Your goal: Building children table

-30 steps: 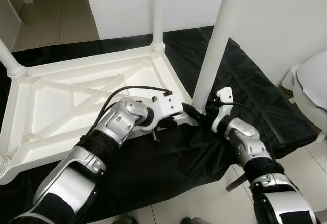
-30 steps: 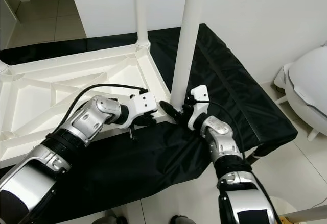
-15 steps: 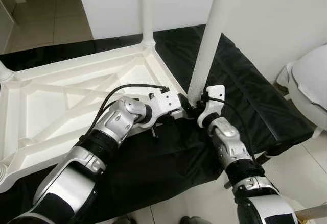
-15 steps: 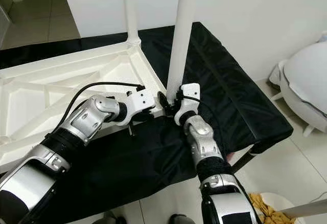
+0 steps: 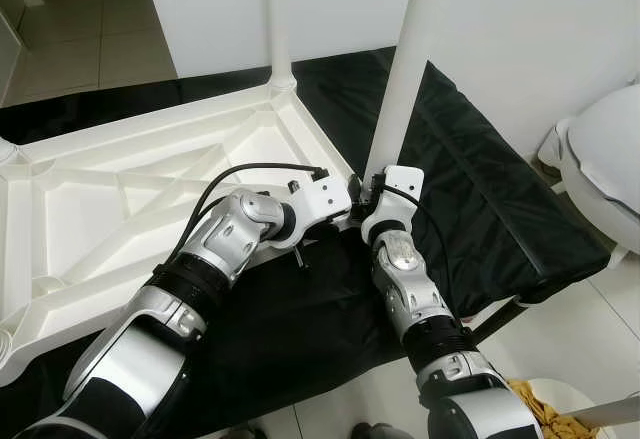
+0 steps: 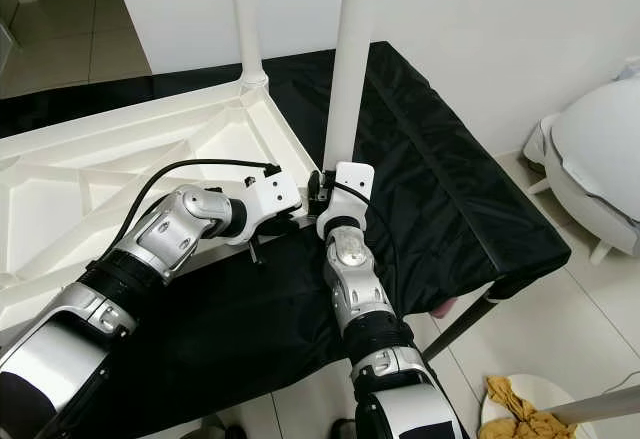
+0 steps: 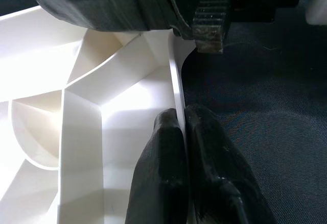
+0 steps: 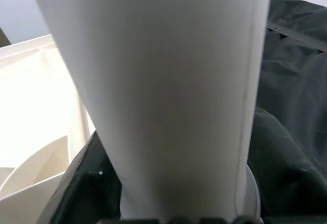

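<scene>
While shut, jaws on tabletop rim (image 7: 173, 89)

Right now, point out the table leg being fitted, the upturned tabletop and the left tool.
table leg (image 6: 345, 69), right eye view, mid-shaft.
upturned tabletop (image 5: 110, 199), left eye view, ribbed underside.
left tool (image 7: 185, 147), left wrist view, fingertips pinching the tabletop's rim.

Upturned tabletop (image 5: 120, 199) on cloth (image 5: 480, 209), legs (image 5: 400, 89) up

Tabletop (image 5: 120, 199) and leg (image 5: 400, 79): smooth white plastic, slight sheen. Cover (image 5: 500, 209): matt black cloth.
</scene>
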`<state>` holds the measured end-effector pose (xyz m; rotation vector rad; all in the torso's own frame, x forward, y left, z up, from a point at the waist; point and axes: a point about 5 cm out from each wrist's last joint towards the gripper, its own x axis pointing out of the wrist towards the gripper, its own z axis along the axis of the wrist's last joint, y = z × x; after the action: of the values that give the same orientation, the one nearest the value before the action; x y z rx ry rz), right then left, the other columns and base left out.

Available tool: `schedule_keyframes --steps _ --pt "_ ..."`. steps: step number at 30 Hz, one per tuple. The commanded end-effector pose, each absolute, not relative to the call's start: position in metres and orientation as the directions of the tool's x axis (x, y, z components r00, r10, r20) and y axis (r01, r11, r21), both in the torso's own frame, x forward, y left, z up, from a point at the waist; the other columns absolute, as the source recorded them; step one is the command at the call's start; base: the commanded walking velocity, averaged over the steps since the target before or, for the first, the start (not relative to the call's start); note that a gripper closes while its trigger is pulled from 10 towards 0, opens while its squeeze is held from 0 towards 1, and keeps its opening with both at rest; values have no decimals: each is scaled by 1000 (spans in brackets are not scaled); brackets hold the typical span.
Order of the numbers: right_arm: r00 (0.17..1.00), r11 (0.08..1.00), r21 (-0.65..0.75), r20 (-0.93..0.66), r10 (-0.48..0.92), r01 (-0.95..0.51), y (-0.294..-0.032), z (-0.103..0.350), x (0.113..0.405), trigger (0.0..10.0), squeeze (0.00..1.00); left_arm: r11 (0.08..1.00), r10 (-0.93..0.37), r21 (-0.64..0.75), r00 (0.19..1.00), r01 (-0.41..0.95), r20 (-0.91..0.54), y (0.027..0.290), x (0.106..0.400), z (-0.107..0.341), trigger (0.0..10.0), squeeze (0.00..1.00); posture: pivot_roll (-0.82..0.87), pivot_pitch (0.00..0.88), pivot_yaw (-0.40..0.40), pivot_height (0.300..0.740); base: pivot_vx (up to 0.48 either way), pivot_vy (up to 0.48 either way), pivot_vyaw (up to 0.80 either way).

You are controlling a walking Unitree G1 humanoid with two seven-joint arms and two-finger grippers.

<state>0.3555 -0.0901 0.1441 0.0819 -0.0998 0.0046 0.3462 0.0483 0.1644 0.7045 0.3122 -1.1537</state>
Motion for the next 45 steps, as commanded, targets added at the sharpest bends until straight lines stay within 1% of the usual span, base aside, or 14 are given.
schedule_keyframes --steps 1,5,6,9,10,20,21,22,33,41,42,43,44,45 --pt "991 991 56 47 -128 126 -120 137 359 0 0 148 -729 346 339 926 -595 46 344 167 10000 0 -61 74 60 740 0 0 0" --pt "990 989 73 48 -132 129 -119 137 358 0 0 150 -729 346 340 926 -595 48 343 167 10000 0 -62 74 57 740 0 0 0" --pt "990 989 73 50 -132 128 -119 138 358 10000 0 152 -728 346 341 926 -594 48 343 167 10000 0 -63 73 56 740 0 0 0" --pt "989 989 57 63 -136 133 -120 140 358 10000 98 155 -729 345 343 926 -593 48 343 167 10000 0 -64 72 55 740 0 0 0" --pt "991 992 61 70 -116 112 -121 141 359 10000 1000 155 -729 346 343 925 -592 47 343 167 10000 0 -64 69 51 740 0 0 0" --pt "996 999 35 83 -28 25 -145 144 365 10000 1000 157 -730 347 345 925 -591 47 343 166 10000 0 -64 60 46 740 0 0 0" --pt "996 999 11 82 30 -31 -150 146 366 10000 145 158 -729 346 345 925 -591 47 343 165 10000 0 -63 58 41 740 0 0 0" --pt "994 997 -14 81 73 -72 -154 148 367 10000 0 158 -729 346 345 925 -591 47 343 165 10000 0 -63 58 41 740 0 0 0" --pt "863 854 -161 24 505 -495 -166 151 358 10000 0 159 -730 346 346 925 -589 47 342 165 10000 0 -61 49 34 740 0 0 0" --pt "786 764 -200 -68 614 -614 -174 136 351 10000 0 154 -731 346 342 926 -590 46 342 165 10000 0 -57 45 36 740 0 0 0" --pt "782 760 -195 -75 619 -620 -176 136 351 4157 0 154 -731 346 342 926 -591 46 342 165 10000 0 -57 44 35 740 0 0 0" --pt "782 760 -195 -75 619 -620 -176 136 351 4157 0 154 -731 346 342 926 -591 46 342 165 10000 0 -57 44 35 740 0 0 0" --pt "776 755 -189 -77 626 -628 -177 136 351 0 0 153 -730 346 342 926 -591 46 342 165 10000 0 -57 44 35 740 0 0 0" --pt "772 754 -176 -75 631 -633 -178 136 351 0 0 154 -730 346 342 926 -592 46 342 165 10000 0 -57 43 35 740 0 0 0"
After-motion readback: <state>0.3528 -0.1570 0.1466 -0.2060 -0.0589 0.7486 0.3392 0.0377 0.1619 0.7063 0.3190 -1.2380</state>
